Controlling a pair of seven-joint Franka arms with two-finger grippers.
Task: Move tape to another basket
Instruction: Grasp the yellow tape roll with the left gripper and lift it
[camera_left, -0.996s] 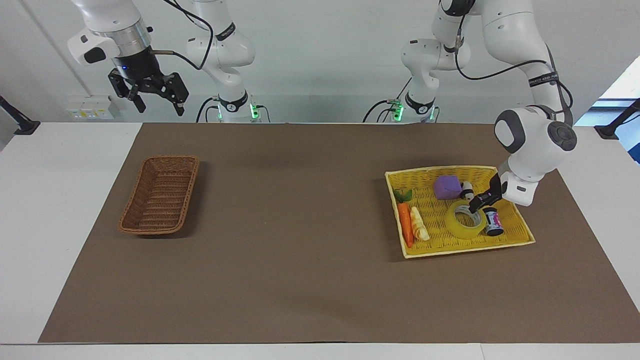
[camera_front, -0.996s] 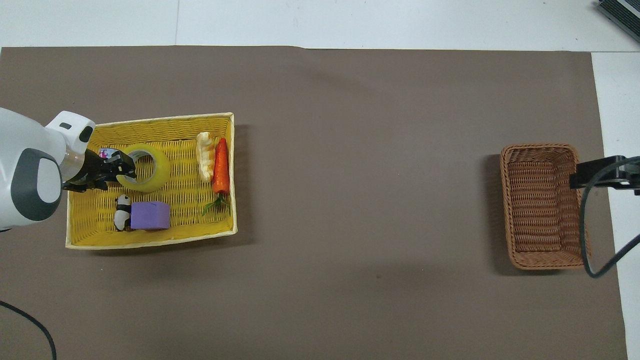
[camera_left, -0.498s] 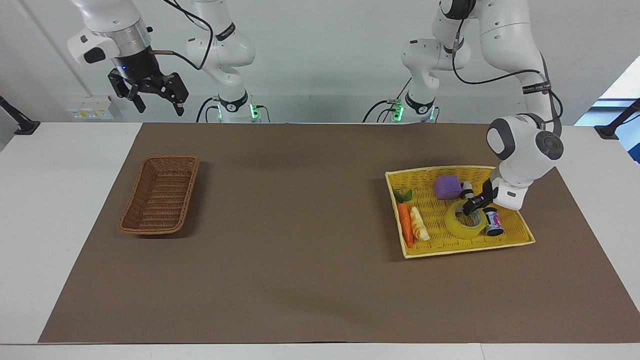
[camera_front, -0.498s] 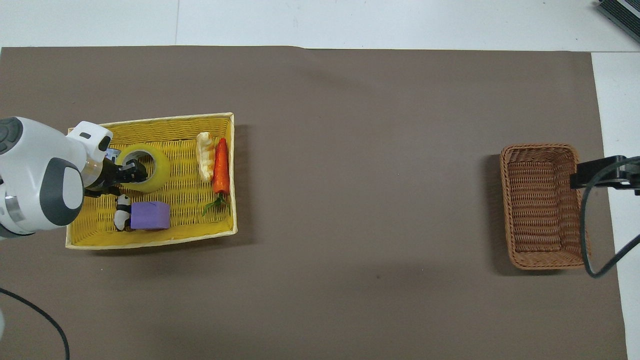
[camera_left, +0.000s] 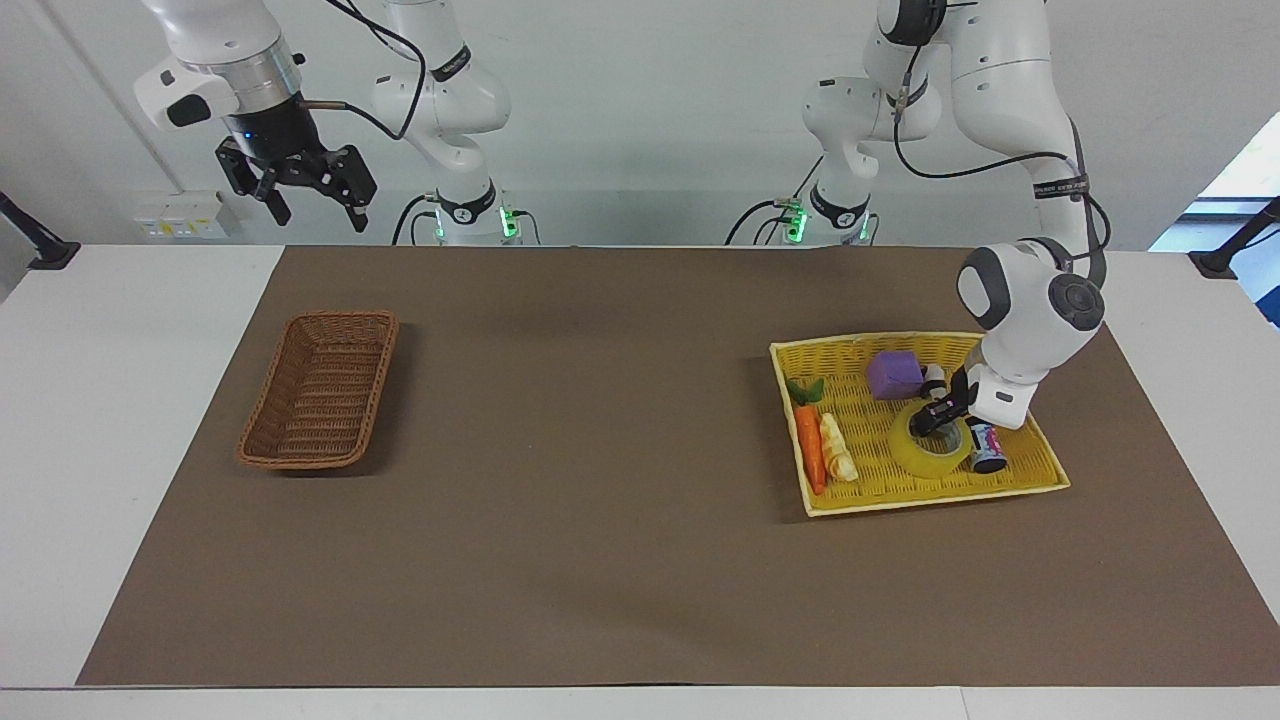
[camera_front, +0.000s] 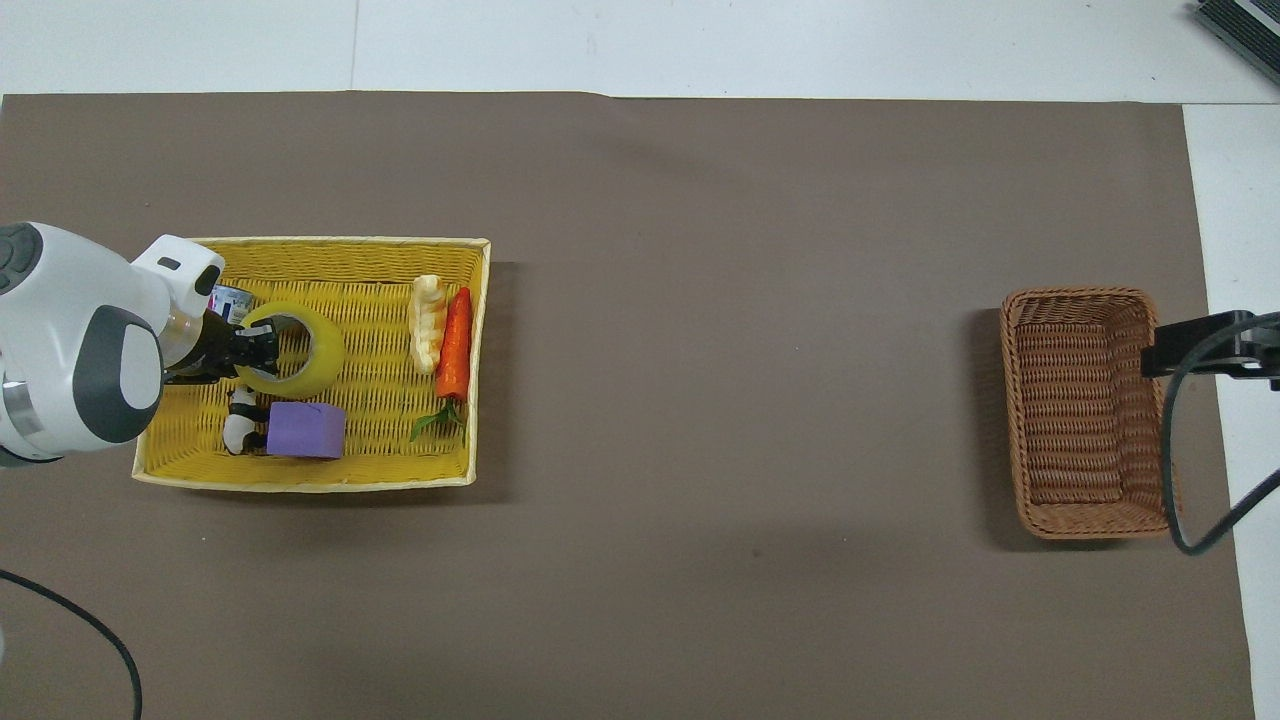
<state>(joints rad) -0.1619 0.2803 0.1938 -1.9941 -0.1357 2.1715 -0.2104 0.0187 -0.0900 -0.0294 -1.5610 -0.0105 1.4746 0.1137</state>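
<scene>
Tape (camera_left: 930, 446) lies flat in the yellow tray-basket (camera_left: 905, 500) at the left arm's end of the tabletop (camera_left: 600, 560) in the facing view. The left pincer (camera_left: 935, 415) is down at the roll, closed on its wall at the side toward the left arm's end, one finger in the core. A purple cube (camera_left: 893, 373) sits nearer the robots than the tape, with a small panda figure (camera_left: 934, 380) just beside the cube. A small can (camera_left: 986, 446) stands just beside the tape, toward the left arm's end. A carrot (camera_left: 809, 447) and a pale corn-like piece (camera_left: 838, 449) lie side by side at the tray's inner end. The dark-brown wicker basket (camera_left: 320, 390) holds nothing and sits well apart, at the right arm's end. The right pincer (camera_left: 300, 185) waits high above that end, its fingers spread.

From overhead, the tape (camera_front: 300, 352) is again in the tray-basket (camera_front: 300, 478), gripped by the left pincer (camera_front: 252, 350). The cube (camera_front: 305, 430) and panda (camera_front: 240, 425) lie nearer the robots than the roll, and the can (camera_front: 232, 300) shows partly beside the arm's wrist. The carrot (camera_front: 456, 345) and pale piece (camera_front: 430, 322) lie against the tray's inner wall. The wicker basket (camera_front: 1085, 410) is bare inside; of the right pincer (camera_front: 1215, 350) only a dark edge shows beside it.
</scene>
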